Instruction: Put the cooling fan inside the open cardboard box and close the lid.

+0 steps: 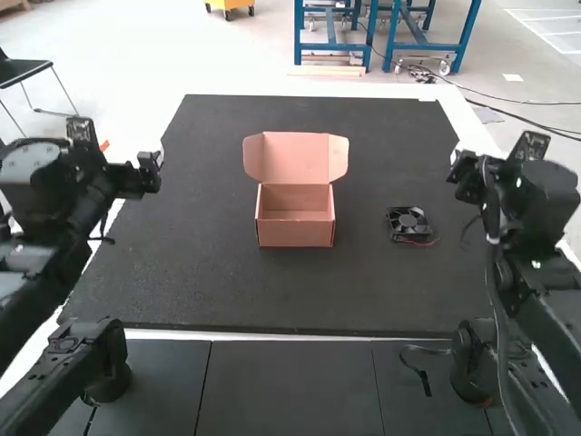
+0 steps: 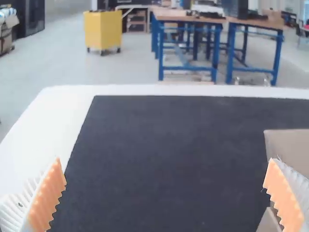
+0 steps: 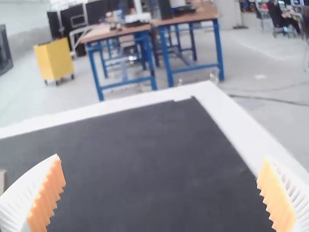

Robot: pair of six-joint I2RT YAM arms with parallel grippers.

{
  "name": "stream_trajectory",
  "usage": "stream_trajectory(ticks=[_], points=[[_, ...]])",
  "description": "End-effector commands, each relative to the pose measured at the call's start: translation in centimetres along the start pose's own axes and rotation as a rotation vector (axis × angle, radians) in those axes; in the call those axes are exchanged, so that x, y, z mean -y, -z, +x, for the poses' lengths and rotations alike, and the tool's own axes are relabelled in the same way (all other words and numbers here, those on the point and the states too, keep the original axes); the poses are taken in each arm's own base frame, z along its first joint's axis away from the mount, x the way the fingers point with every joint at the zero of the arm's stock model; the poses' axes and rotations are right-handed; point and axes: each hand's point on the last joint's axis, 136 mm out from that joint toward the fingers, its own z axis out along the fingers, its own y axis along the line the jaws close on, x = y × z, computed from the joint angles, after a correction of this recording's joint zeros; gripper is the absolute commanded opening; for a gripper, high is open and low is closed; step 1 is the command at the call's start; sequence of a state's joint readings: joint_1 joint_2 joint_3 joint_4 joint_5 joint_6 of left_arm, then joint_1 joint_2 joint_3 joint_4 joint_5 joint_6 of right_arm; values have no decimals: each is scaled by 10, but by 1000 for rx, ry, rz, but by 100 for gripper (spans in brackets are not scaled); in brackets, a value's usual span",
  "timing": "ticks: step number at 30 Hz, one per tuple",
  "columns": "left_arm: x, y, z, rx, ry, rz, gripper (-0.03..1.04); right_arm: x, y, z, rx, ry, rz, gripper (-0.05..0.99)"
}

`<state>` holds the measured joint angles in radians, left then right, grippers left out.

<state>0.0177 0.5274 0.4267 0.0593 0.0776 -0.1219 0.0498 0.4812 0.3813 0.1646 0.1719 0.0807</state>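
A small cardboard box (image 1: pixel 295 215) stands open in the middle of the black mat (image 1: pixel 209 263), its lid flap upright at the back. Part of the box (image 2: pixel 289 147) shows in the left wrist view. The black cooling fan (image 1: pixel 409 223) lies flat on the mat to the box's right, a thin wire trailing from it. My left gripper (image 2: pixel 164 203) is raised at the mat's left edge, open, white ribbed fingers (image 2: pixel 46 195) with orange pads spread wide. My right gripper (image 3: pixel 159 203) is raised at the mat's right edge, also open and holding nothing.
The mat lies on a white table (image 1: pixel 472 118) whose border shows at the back and right. Both arm bases (image 1: pixel 86 359) sit at the front edge.
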Motion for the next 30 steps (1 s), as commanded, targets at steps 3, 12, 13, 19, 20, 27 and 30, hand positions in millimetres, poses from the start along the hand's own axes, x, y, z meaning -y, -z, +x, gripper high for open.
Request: stream_trajectory(ticks=[3,12,13,19,20,27,30], points=[[-6,-31,-12,-137,29,-23,97,-3,-34,-41,-109,-38,67,91],[-8,-67,10,-321,-15,-13,97,-11,-66,-16,-458,-15,102,91],[-7,-71,19,-358,-12,-11,97,-12,-65,-11,-474,-17,96,91],[4,-94,31,-420,10,65,97,-4,-67,10,-515,118,91,91],[6,-98,32,-420,11,74,97,-2,-68,18,-536,123,93,90],[45,-107,52,-499,8,204,97,24,-45,101,-864,295,93,91],[62,-105,49,-505,-10,253,97,22,-42,109,-897,308,32,91]])
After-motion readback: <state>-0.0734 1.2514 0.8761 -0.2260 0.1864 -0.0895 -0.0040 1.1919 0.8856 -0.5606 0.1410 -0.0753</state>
